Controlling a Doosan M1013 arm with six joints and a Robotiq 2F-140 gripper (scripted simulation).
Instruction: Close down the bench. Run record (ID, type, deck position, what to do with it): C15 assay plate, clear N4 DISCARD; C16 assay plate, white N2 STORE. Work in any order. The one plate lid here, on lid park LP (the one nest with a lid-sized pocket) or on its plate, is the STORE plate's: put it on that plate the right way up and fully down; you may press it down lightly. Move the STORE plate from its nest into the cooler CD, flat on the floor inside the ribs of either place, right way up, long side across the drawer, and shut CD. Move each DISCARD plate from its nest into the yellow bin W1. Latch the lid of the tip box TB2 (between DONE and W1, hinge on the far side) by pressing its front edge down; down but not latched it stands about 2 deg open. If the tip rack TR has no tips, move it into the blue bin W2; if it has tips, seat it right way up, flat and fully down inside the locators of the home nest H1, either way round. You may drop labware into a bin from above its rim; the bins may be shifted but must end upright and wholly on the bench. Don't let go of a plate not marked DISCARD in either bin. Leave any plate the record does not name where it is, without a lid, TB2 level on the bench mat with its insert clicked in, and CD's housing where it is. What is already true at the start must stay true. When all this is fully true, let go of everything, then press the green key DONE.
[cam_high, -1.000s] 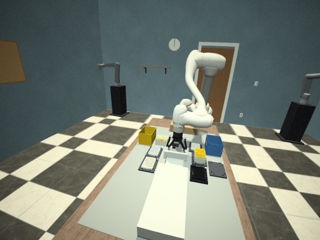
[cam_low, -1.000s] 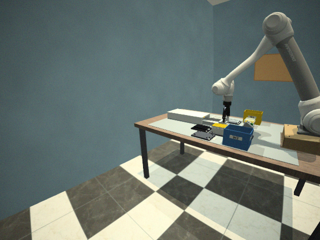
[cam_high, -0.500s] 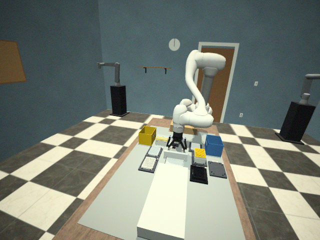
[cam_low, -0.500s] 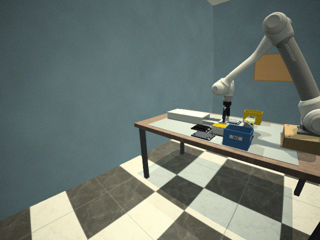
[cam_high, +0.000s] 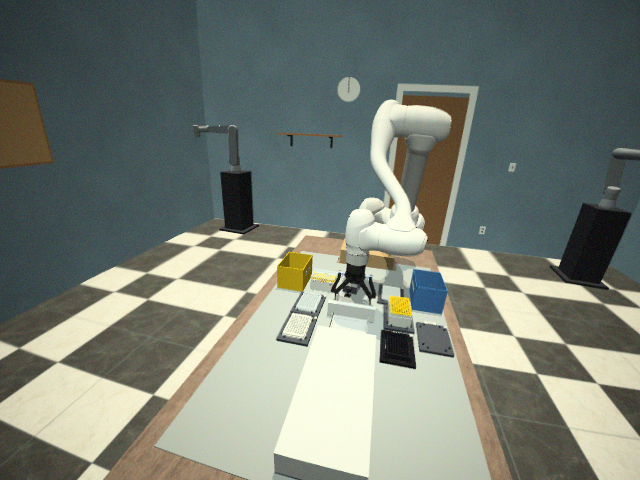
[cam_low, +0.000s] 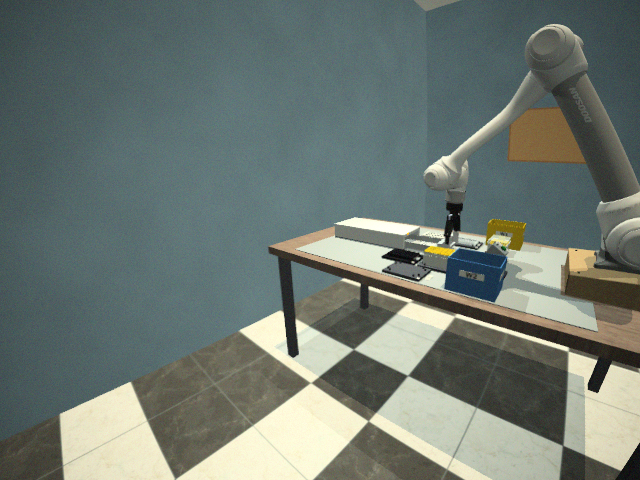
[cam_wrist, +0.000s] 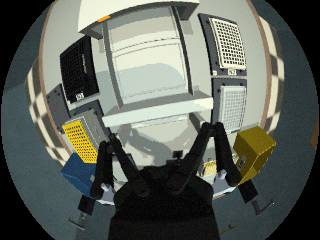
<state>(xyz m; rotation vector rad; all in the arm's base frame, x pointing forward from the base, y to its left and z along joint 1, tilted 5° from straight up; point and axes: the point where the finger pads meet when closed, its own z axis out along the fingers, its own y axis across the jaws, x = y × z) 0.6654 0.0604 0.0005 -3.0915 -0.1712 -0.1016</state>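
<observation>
The cooler CD (cam_high: 330, 392) has its drawer (cam_high: 351, 312) pulled out towards the arm. In the wrist view the drawer floor (cam_wrist: 150, 60) shows ribs and looks empty. My gripper (cam_high: 353, 295) hangs just behind the drawer's front panel (cam_wrist: 159, 110). Its fingers are open and hold nothing. The white plate (cam_high: 298, 325) sits in its nest left of the cooler, and the clear plate (cam_high: 308, 302) sits in the nest behind it. Both show in the wrist view, white (cam_wrist: 227, 42) and clear (cam_wrist: 232, 107). I cannot make out the lid.
The yellow bin W1 (cam_high: 294, 270) stands at the back left with tip box TB2 (cam_high: 323, 280) beside it. The blue bin W2 (cam_high: 428, 290) stands at the back right. The tip rack (cam_high: 400, 308) holds yellow tips. A black plate (cam_high: 397, 347) and an empty nest (cam_high: 434, 338) lie right of the cooler.
</observation>
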